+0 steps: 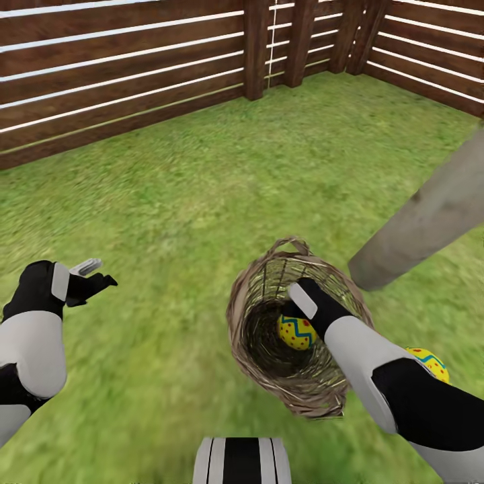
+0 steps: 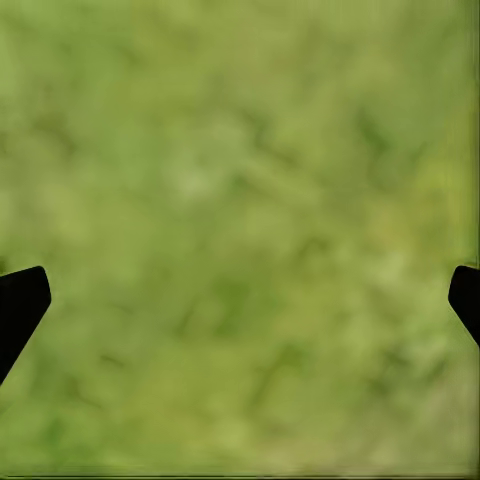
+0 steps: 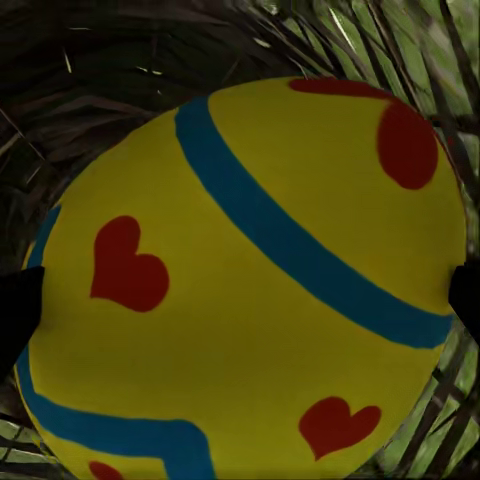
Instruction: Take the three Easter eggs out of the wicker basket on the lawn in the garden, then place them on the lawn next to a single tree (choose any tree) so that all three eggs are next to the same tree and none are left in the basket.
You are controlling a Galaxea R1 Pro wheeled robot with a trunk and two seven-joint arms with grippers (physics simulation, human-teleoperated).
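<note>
Head view: the right tool [image 1: 294,316] reaches into the round tan wicker basket [image 1: 252,316] on the mottled green lawn [image 1: 168,202], at a yellow egg with a blue zigzag band [image 1: 297,332]; its grip cannot be told. Another yellow egg [image 1: 430,363] lies on the grass by the pale grey-tan tree trunk [image 1: 430,215].

Left wrist view: the left tool [image 2: 240,300] hangs spread wide over grass.

Right wrist view: dark fingertips [image 3: 18,310] flank the egg, contact unclear.

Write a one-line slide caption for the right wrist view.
Right tool reaches into the wicker basket, closing in on a yellow Easter egg.
</note>
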